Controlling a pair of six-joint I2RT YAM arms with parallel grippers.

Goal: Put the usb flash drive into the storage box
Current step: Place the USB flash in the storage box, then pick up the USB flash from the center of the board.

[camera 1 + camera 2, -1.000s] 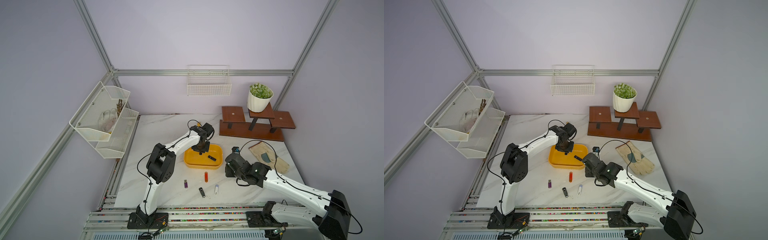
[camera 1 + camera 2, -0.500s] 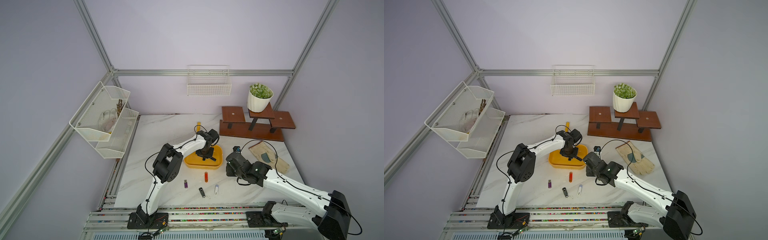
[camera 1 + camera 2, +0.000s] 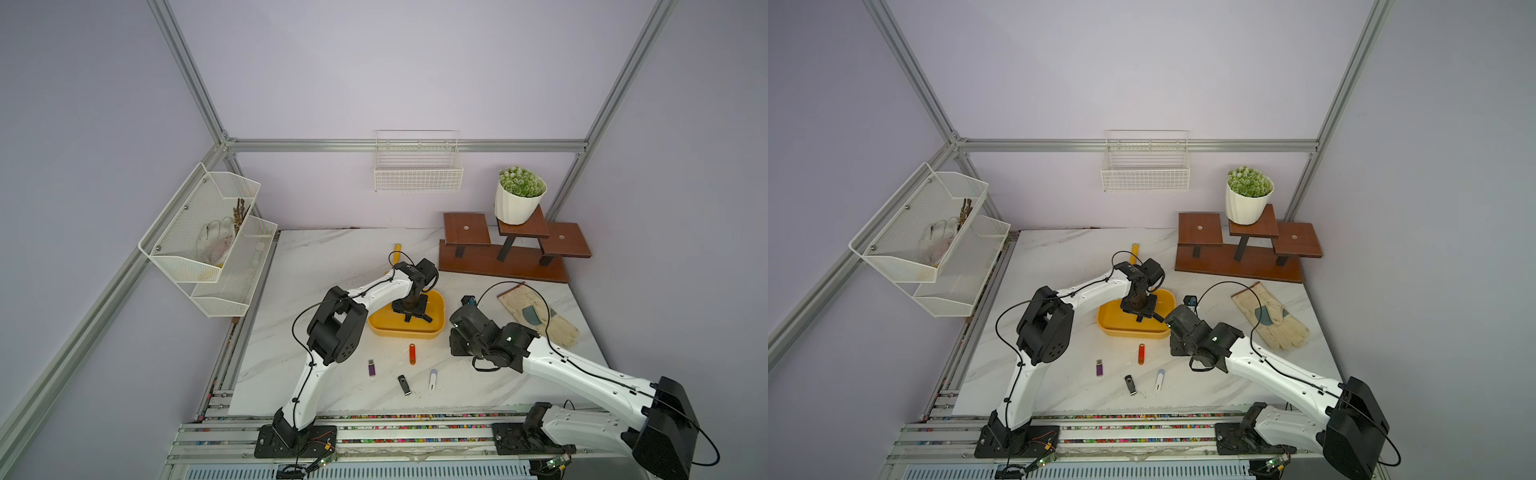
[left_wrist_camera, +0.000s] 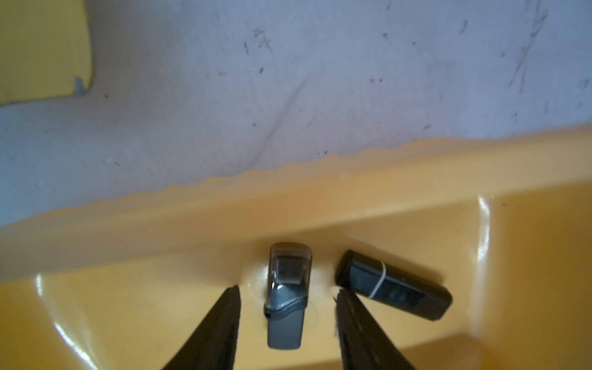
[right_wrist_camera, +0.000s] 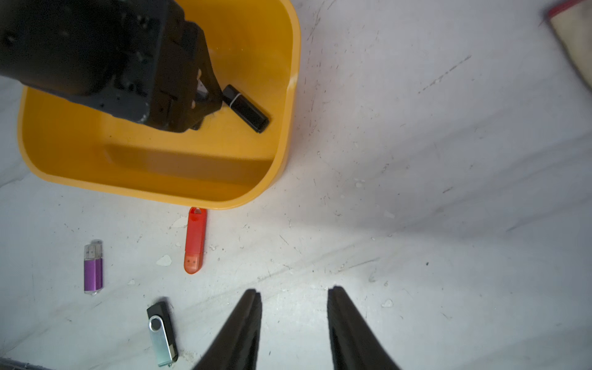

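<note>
Pale lavender walls and an aluminium frame close in a white marble counter (image 3: pixel 332 266). The left end effector (image 4: pixel 286 291) reaches down inside the yellow storage box (image 3: pixel 399 332), its jaws standing open. The grey usb flash drive (image 4: pixel 285 307) lies on the box floor between its fingertips, with a gap to each finger (image 4: pixel 224 326), its clear-capped end towards the box wall. A black flash drive (image 4: pixel 394 288) with a thin white band lies on the same floor, just outside one fingertip and at an angle to the grey one.

The right end effector (image 5: pixel 294 290) hangs over bare counter just off the right end of the box. Its jaws are parted with nothing between them. The box sits ahead of it and to its left. To the left of this end effector, and on the base side of the left one, four more drives lie loose on the counter. They are an orange-red drive (image 5: pixel 194 240) just outside the box's near wall, a purple drive (image 5: pixel 93 267), a black-and-silver swivel drive (image 5: pixel 161 331) and a white drive (image 3: pixel 433 379).

A worn work glove (image 3: pixel 540 316) lies well to the right of the right end effector. Beyond both are a wooden stand (image 3: pixel 503 266) carrying a potted plant (image 3: pixel 519 195), and a wire basket (image 3: pixel 417 170) on the back wall.
</note>
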